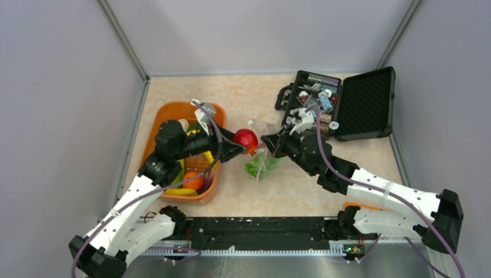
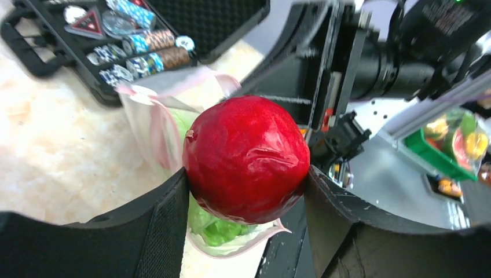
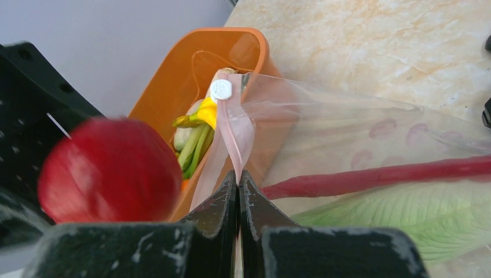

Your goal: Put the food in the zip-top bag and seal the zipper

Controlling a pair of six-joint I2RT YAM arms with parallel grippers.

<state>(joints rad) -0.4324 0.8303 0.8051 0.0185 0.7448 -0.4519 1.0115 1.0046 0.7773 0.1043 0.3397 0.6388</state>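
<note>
My left gripper (image 1: 242,146) (image 2: 246,176) is shut on a glossy red round fruit (image 1: 245,138) (image 2: 246,156) (image 3: 107,171), held just above the mouth of the clear zip-top bag (image 1: 262,163) (image 2: 151,130) (image 3: 347,116). My right gripper (image 1: 270,142) (image 3: 238,176) is shut on the bag's pink zipper strip (image 3: 233,130), holding that edge up; a white slider (image 3: 220,90) sits at its end. A green leaf (image 3: 405,214) (image 2: 217,229) and a red chilli (image 3: 376,176) lie inside the bag. More food, a banana (image 1: 182,191) and an orange (image 1: 193,181), is in the orange tub (image 1: 168,113) (image 3: 191,75).
An open black hard case (image 1: 365,104) (image 2: 40,61) with chips and small packets stands at the back right, just behind the right arm. The orange tub sits left of the bag, under the left arm. Grey walls close in three sides.
</note>
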